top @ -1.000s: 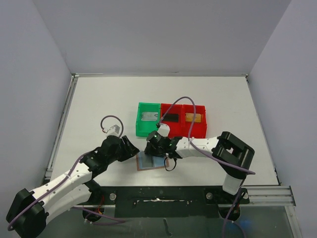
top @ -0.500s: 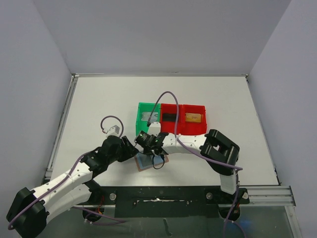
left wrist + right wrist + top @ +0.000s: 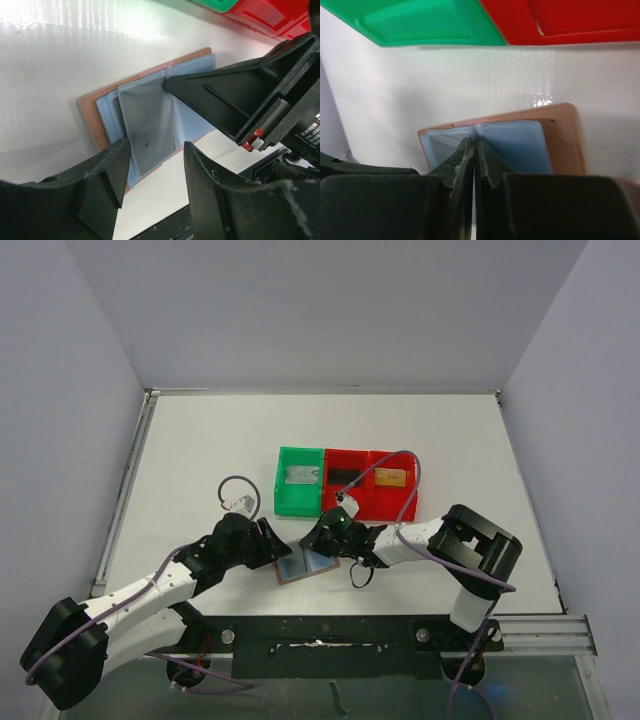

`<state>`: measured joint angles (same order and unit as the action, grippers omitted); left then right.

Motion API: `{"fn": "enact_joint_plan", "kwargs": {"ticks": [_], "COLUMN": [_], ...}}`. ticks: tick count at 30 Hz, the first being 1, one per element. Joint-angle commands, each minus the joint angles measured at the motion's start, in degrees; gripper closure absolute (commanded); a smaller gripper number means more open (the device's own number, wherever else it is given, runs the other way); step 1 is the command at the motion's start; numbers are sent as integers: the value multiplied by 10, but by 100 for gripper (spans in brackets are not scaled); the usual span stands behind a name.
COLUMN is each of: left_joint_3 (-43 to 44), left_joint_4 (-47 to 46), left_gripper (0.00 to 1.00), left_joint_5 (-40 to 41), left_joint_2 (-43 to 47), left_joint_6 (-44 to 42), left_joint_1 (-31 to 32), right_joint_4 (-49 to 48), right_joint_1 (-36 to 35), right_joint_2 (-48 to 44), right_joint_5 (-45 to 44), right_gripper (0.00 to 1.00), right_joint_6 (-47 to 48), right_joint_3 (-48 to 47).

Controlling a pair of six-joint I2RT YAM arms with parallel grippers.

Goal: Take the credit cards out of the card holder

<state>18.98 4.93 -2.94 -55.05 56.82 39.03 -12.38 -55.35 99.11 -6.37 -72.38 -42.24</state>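
White desk (image 3: 200,460) bearing the open holder (image 3: 305,566). The green bin (image 3: 283,498) and two red bins (image 3: 365,508) stand just behind the holder. The left end effector (image 3: 157,150), fingers apart, straddles the holder's left edge. The right end effector (image 3: 474,145), fingers together, touches its centre fold. The silver card (image 3: 300,477), black card (image 3: 343,477) and gold card (image 3: 391,478) lie behind the holder, one per bin.

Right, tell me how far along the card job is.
Done: silver card, black card and gold card lie in the bins. In hand: right gripper shut on a sleeve of the holder, left gripper open astride its edge. Left: whether cards remain inside is hidden.
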Motion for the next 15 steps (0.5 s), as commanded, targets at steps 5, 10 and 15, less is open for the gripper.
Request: {"fn": "enact_joint_plan", "kwargs": {"ticks": [5, 10, 15], "left_joint_3": [-14, -21, -29], "left_joint_4": [-94, -108, -111], "left_gripper": [55, 55, 55], "left_joint_5": [-44, -56, -53], "left_joint_2": [-28, -50, -45], "left_joint_6": [17, 27, 35], "left_joint_1": [3, 3, 3], "right_joint_4": [-35, -61, -63], "right_joint_1": [17, 18, 20], "right_joint_2": [36, 45, 47], "right_joint_5": [36, 47, 49], "right_gripper": [100, 100, 100], "right_joint_6": [-54, -73, -74], "right_joint_3": [108, 122, 124]}}
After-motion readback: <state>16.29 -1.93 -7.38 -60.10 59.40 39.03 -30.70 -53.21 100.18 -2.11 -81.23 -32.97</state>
